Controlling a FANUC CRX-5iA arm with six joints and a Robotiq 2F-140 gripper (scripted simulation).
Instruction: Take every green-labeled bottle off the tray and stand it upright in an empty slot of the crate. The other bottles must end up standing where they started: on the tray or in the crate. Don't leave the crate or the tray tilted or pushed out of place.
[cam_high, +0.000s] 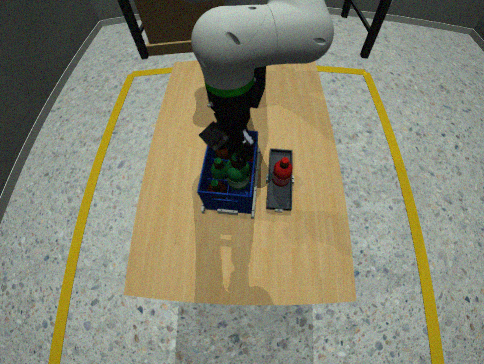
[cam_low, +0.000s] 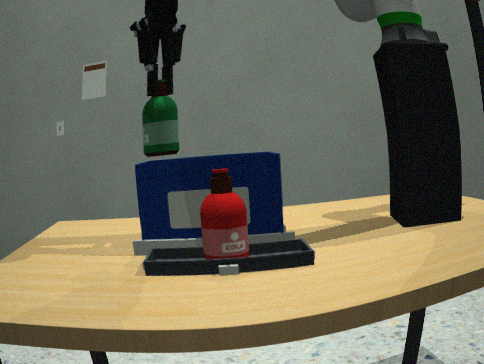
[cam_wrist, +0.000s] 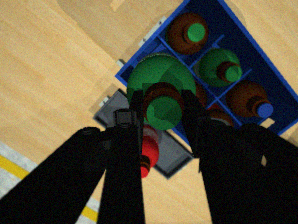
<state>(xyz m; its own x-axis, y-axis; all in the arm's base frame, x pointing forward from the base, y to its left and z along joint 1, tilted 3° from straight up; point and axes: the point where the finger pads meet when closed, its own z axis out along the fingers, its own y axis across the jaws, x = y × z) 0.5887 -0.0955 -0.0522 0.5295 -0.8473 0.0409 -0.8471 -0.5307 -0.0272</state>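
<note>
My gripper (cam_low: 160, 82) is shut on the neck of a green-labeled bottle (cam_low: 160, 126) and holds it upright in the air above the blue crate (cam_low: 207, 193). In the wrist view the held green bottle (cam_wrist: 161, 92) hangs over the crate's edge nearest the tray. The crate (cam_wrist: 215, 65) holds several bottles: a brown one with a green cap (cam_wrist: 188, 32), a green one (cam_wrist: 220, 67) and a brown one with a blue cap (cam_wrist: 251, 100). A red cola bottle (cam_low: 224, 218) stands upright on the dark grey tray (cam_low: 227, 259) beside the crate.
The arm's black base column (cam_low: 422, 130) stands on the wooden table at the right. The tray (cam_high: 280, 187) lies right of the crate (cam_high: 225, 181) in the top view. A yellow floor line (cam_high: 400, 165) borders the table area.
</note>
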